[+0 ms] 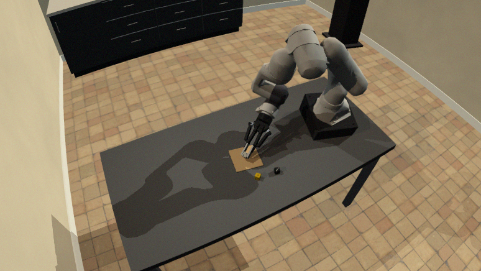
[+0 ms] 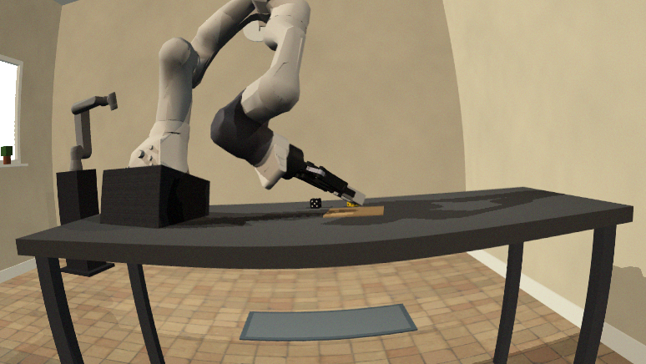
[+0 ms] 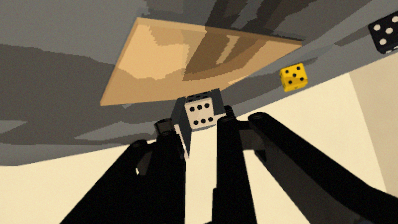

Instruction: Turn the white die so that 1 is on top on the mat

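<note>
The white die (image 3: 200, 114) is between the fingertips in the wrist view; a face with six pips is turned to the wrist camera, and a darker pipped face shows at its far side. My gripper (image 1: 246, 153) (image 2: 355, 197) (image 3: 201, 106) is shut on the white die. It is tilted well over and its tips are low over the orange-tan mat (image 1: 240, 166) (image 2: 374, 210) (image 3: 131, 65). The mat lies flat on the table. Whether the die touches the mat cannot be told. In the top and exterior views the fingers mostly hide the die.
A yellow die (image 1: 257, 176) (image 2: 350, 204) (image 3: 293, 77) stands on the table just off the mat. A black die (image 1: 276, 170) (image 2: 315, 203) (image 3: 386, 33) stands beyond it, nearer the robot base side. The arm's base (image 1: 328, 124) (image 2: 153, 196) stands on the same table (image 1: 188, 222).
</note>
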Controlling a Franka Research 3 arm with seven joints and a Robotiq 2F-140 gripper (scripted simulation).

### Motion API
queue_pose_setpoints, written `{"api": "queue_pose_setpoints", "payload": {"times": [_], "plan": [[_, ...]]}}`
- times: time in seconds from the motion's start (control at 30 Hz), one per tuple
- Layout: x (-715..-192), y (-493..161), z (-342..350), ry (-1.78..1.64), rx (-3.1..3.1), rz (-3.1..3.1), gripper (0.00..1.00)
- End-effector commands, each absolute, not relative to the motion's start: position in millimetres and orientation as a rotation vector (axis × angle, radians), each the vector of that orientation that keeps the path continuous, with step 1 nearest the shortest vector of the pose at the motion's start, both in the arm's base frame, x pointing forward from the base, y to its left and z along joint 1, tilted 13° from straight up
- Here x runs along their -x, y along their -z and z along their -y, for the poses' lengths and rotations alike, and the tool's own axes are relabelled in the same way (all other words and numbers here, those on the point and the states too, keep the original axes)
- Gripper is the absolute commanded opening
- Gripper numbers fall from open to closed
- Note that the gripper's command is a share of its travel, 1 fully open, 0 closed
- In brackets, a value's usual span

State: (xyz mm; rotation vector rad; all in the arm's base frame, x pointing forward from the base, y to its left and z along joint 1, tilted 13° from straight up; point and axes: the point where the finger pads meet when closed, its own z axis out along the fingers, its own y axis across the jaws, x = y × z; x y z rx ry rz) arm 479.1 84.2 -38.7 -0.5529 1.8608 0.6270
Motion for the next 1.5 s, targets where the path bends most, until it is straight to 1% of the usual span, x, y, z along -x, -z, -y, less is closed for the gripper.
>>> {"api": "queue_pose_setpoints", "payload": {"times": [0.0,1.47], "plan": [[-481.4,37.6,-84.1,-0.616,0.561,-1.849,0.13],[-481.5,41.7,-85.1,-0.616,0.561,-1.849,0.13]]}}
